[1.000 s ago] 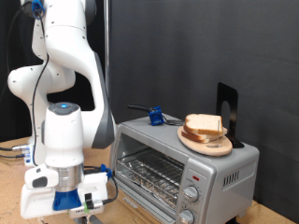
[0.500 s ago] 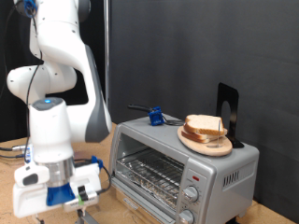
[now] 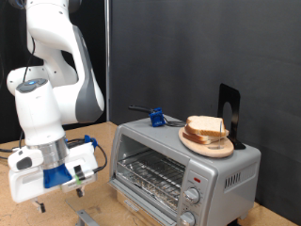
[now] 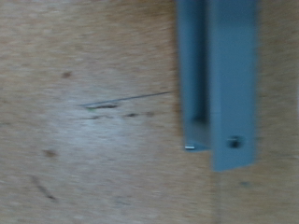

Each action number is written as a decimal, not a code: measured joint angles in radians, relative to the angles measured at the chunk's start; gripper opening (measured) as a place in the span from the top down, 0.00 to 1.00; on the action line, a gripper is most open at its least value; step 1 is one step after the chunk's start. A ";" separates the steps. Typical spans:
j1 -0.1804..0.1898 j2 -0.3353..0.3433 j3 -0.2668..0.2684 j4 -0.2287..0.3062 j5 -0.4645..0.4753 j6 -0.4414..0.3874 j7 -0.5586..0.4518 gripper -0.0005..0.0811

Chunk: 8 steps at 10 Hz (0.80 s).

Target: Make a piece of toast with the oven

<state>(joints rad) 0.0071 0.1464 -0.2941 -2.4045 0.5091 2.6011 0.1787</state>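
The silver oven (image 3: 184, 166) stands at the exterior view's right, its wire rack (image 3: 150, 175) showing at the front. Slices of pale toast bread (image 3: 205, 126) are stacked on a round wooden plate (image 3: 209, 145) on top of the oven. My gripper (image 3: 77, 191) hangs low over the wooden table, to the left of the oven and apart from it. No picture shows anything between its fingers. The wrist view shows only the wooden tabletop (image 4: 93, 121) and a grey-blue bar (image 4: 217, 84); the gripper's fingers do not show there.
A small blue object (image 3: 156, 118) and a black stand (image 3: 229, 113) sit on the oven top beside the plate. The grey handle of the open oven door is below the gripper. A black curtain forms the backdrop.
The arm has lifted in the exterior view; the gripper has risen from the bottom edge, away from the oven front.
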 joint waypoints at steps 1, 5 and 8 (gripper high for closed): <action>0.000 -0.036 0.006 0.008 0.071 -0.074 -0.078 0.00; -0.003 -0.211 0.001 0.008 0.191 -0.320 -0.120 0.00; -0.004 -0.333 0.008 -0.001 0.065 -0.373 0.109 0.00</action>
<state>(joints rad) 0.0036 -0.1864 -0.2858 -2.4057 0.5736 2.2283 0.2879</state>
